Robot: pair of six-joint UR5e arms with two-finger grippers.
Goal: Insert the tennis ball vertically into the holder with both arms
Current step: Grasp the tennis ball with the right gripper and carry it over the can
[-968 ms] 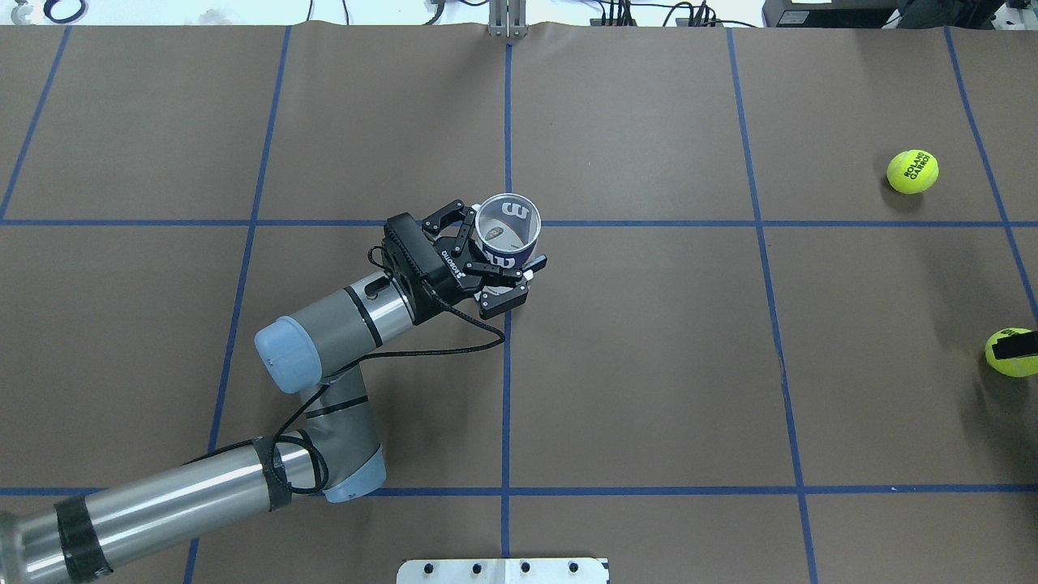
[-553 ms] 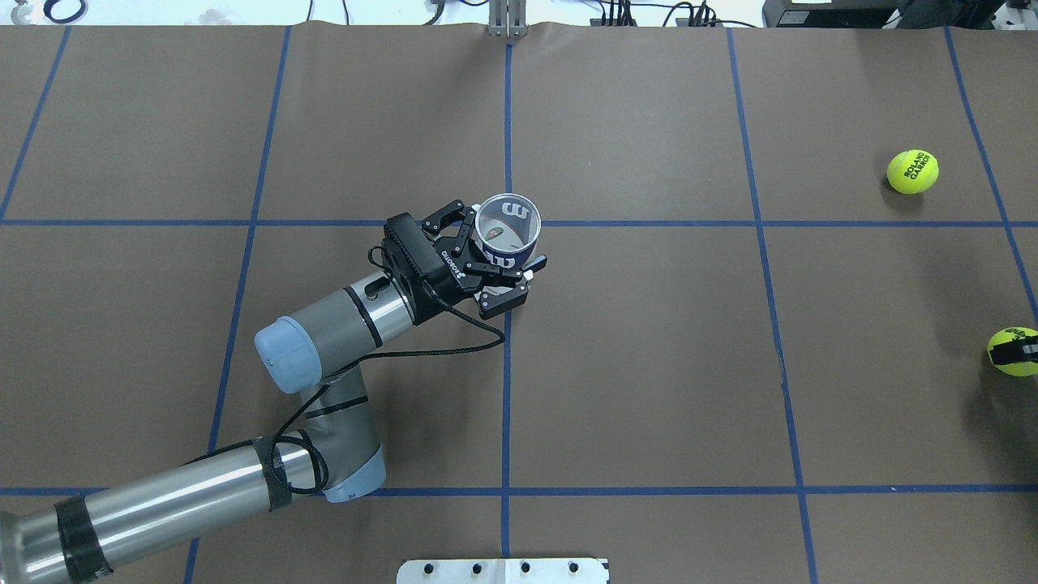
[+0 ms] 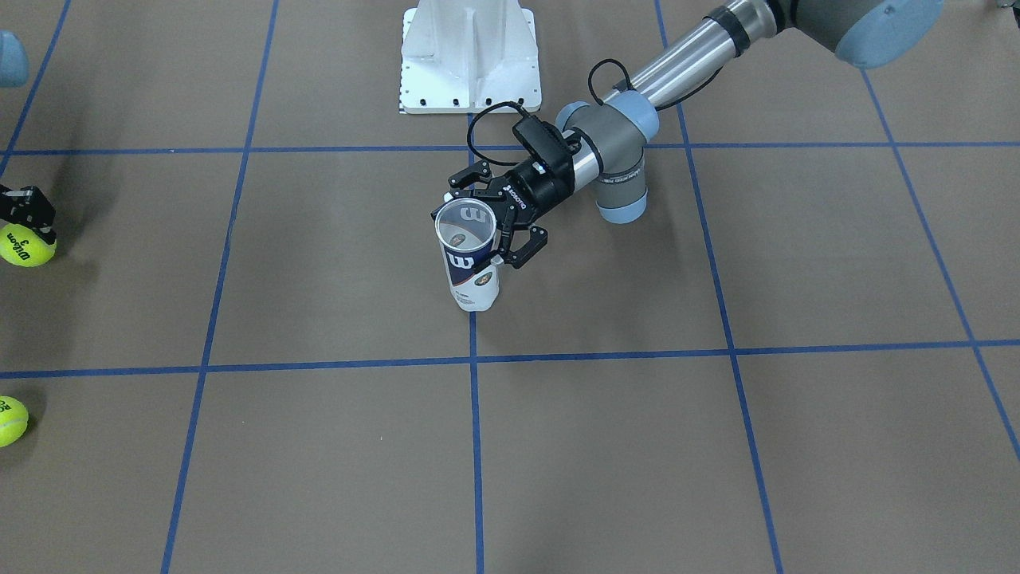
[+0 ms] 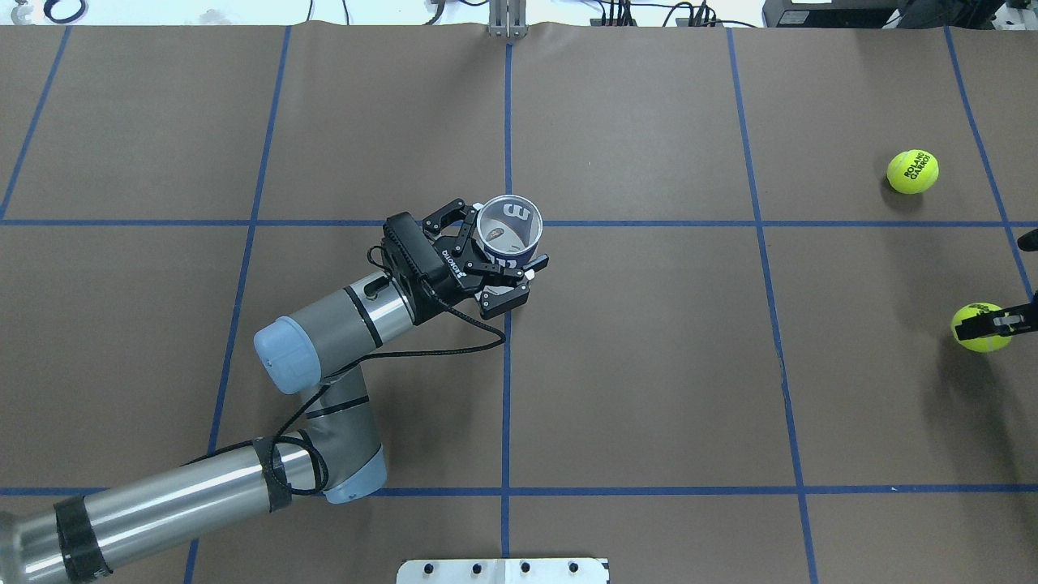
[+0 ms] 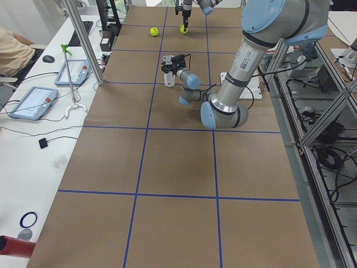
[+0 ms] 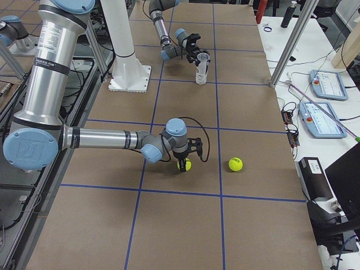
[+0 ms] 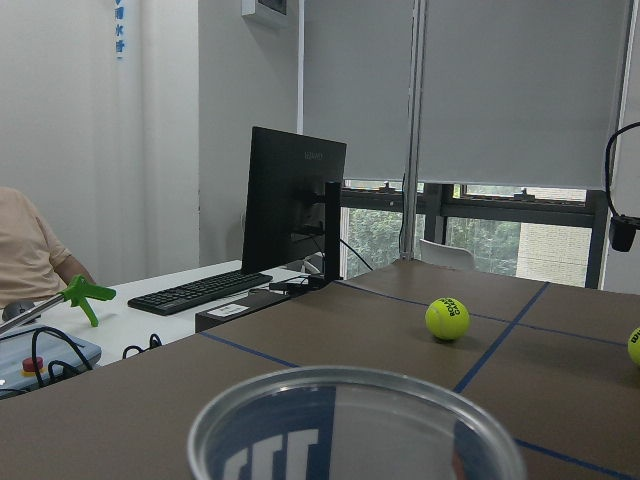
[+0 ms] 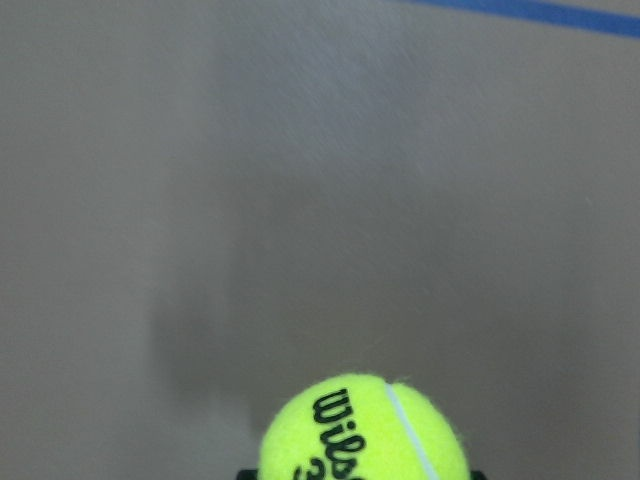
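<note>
The holder [image 4: 508,235], a clear can with a navy label and a white "W", stands upright with its mouth open near the table's middle. It also shows in the front view [image 3: 468,263] and the left wrist view [image 7: 350,425]. My left gripper [image 4: 501,243] [image 3: 472,233] is open around its upper part. My right gripper [image 4: 988,326] [image 3: 25,227] is shut on a yellow Wilson tennis ball [image 4: 983,343] [image 3: 24,249] [image 8: 365,430] [image 6: 184,166] near the table's right edge, far from the holder.
A second tennis ball [image 4: 912,171] [image 3: 9,420] [image 6: 235,163] lies loose on the table beyond the held one. The white pedestal base [image 3: 470,56] stands at the robot's side. Blue tape lines cross the brown table cover [image 4: 649,365].
My right gripper has carried the tennis ball a little to the left, in from the table's right edge and slightly farther away. The left arm and the holder have stayed put.
</note>
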